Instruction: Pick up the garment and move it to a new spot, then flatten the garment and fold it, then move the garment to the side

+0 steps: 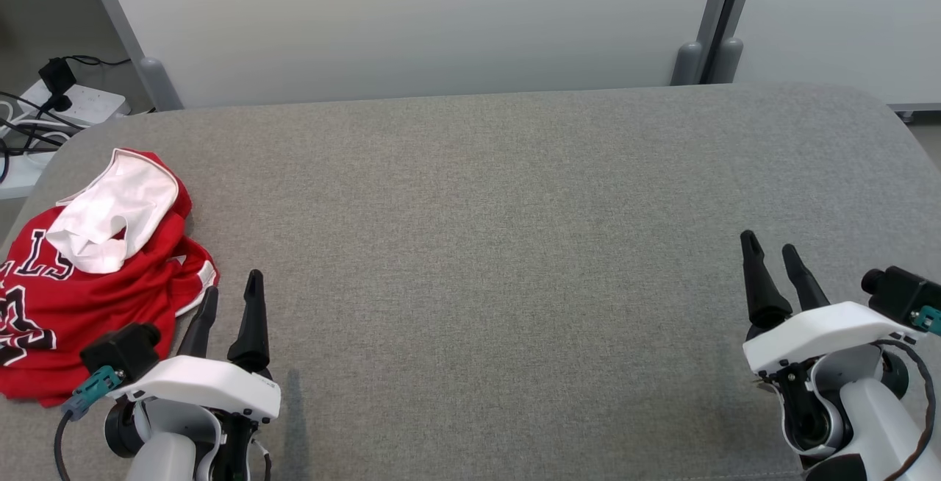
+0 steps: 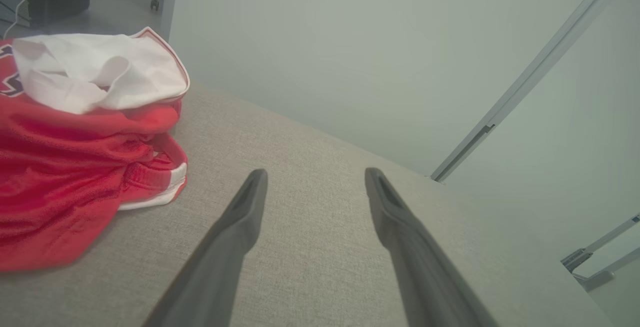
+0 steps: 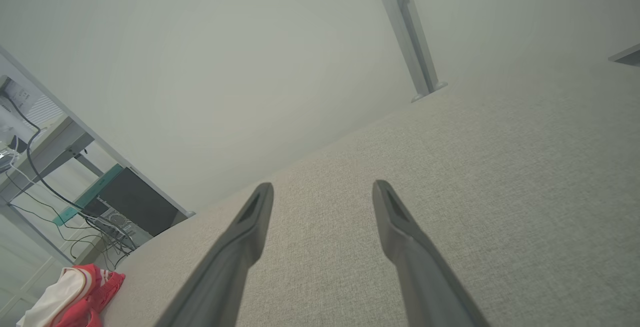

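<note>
A crumpled red garment [image 1: 81,275] with a white lining turned out on top and dark lettering lies bunched at the left edge of the grey table [image 1: 485,260]. My left gripper [image 1: 234,284] hovers just right of its near corner, open and empty. In the left wrist view the garment [image 2: 65,167] sits left of the gripper [image 2: 315,174], apart from the fingers. Far across the table, my right gripper [image 1: 768,240] is open with nothing in it. The right wrist view has that gripper [image 3: 325,187] above bare cloth surface, with the garment [image 3: 75,297] small in the lower left corner.
A pale partition wall [image 1: 412,18] with metal posts [image 1: 709,32] stands right behind the table's far edge. A power strip and cables [image 1: 51,106] lie beyond the table's far left corner. The table's middle and right are bare grey fabric.
</note>
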